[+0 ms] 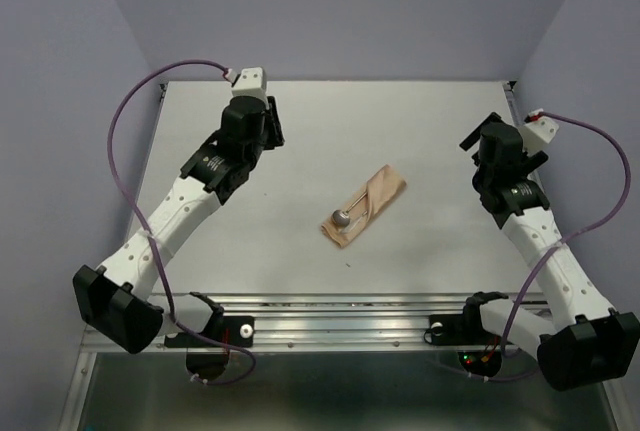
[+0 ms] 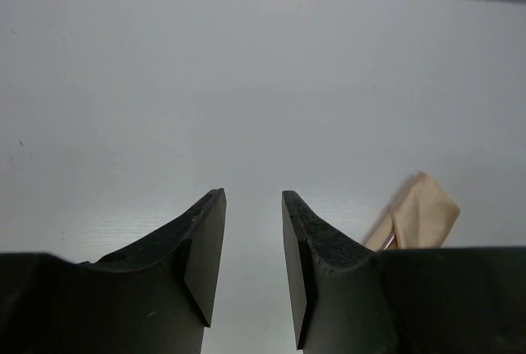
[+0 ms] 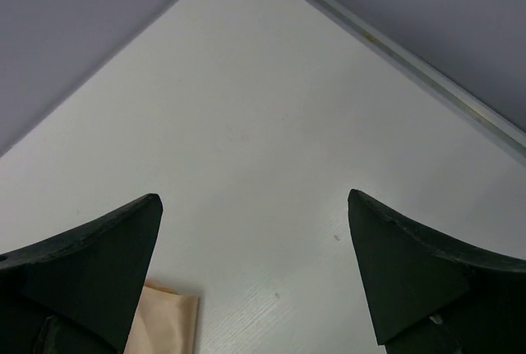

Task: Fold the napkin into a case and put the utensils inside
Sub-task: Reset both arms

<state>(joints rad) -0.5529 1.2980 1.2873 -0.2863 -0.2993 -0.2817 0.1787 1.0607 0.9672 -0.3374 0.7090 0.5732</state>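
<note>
Overhead and wrist views of the two-arm cell, read from left to right. Left: the left end effector (image 2: 253, 198) hangs over the far left part of the white bench (image 1: 420, 121), its two dark fingers (image 2: 201, 243) parted by a moderate gap through which bare bench shows; nothing is between them. Centre: the napkin, folded into the case (image 1: 372, 199), lies flat on the bench between the two arms and well apart from both, set on a diagonal with its far end to the right. A spoon (image 1: 341, 219) rests in the case, its round shiny bowl sticking out at the near-left end and its slender handle running up along the fold; whether further utensils lie inside cannot be told. Right: the right end effector (image 3: 255, 198) is poised above the right side of the bench, fingers (image 3: 394, 264) spread fully wide and empty. Its wrist view catches a corner of the peach cloth at the lower left.
</note>
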